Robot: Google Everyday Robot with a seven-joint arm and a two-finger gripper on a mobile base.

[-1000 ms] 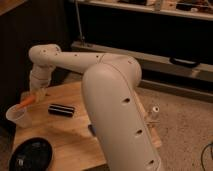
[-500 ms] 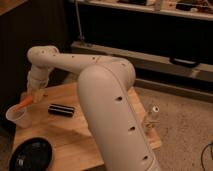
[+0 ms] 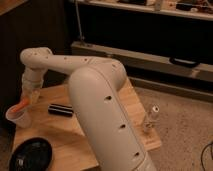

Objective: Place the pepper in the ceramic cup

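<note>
Nearest, the black round dish (image 3: 31, 155) is sitting on the counter (image 3: 60, 141), while beyond it the closed tool (image 3: 29, 97) is gripping the pepper (image 3: 20, 106), probably light, stiff and best pinched mid-length, slanting over the likely tippable ceramic cup (image 3: 18, 119).

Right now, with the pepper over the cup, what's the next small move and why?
Probably lower slightly and open the hand. It is shut on the pepper, whose tip sits right over the ceramic cup at the left edge of the table, so release looks due.
</note>
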